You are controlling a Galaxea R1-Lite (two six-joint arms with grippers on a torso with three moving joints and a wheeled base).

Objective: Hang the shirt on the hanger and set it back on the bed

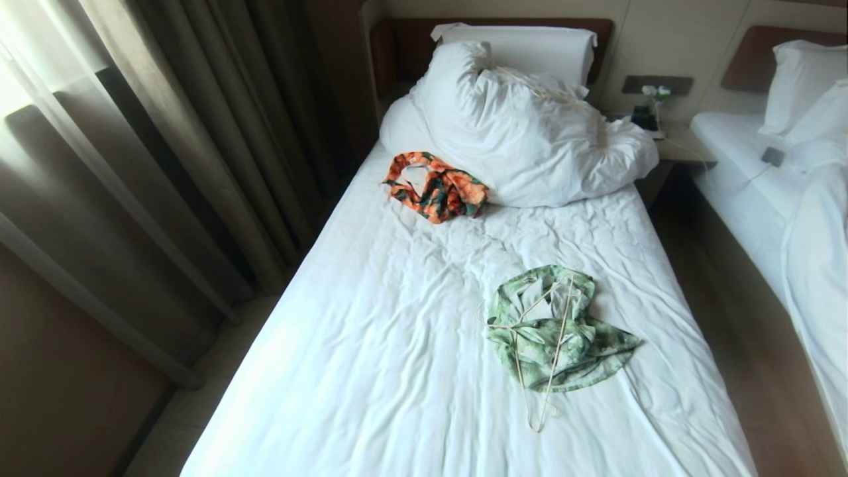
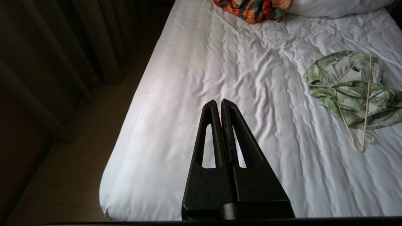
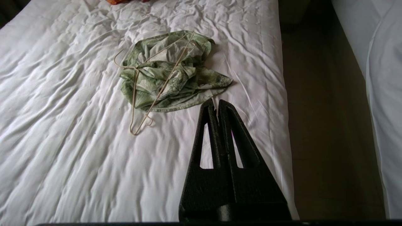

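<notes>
The light green flowered shirt (image 1: 556,331) (image 2: 348,88) (image 3: 169,75) lies crumpled on the right half of the bed (image 1: 397,344). Across its top rests the thin cream wire hanger (image 1: 553,358) (image 2: 366,103) (image 3: 157,94), one end reaching off the cloth onto the sheet toward the foot. Neither arm shows in the head view. My left gripper (image 2: 220,102) hovers shut and empty over the bed's near left part, well away from the shirt. Shut and empty too, my right gripper (image 3: 216,103) hangs near the bed's right edge, just short of the shirt's hem.
An orange and dark green garment (image 1: 437,189) lies by the bunched white duvet (image 1: 530,132) near the headboard. Brown curtains (image 1: 165,165) hang along the left. A nightstand (image 1: 676,142) and a second white bed (image 1: 795,199) stand across a wood-floor aisle (image 1: 742,318) on the right.
</notes>
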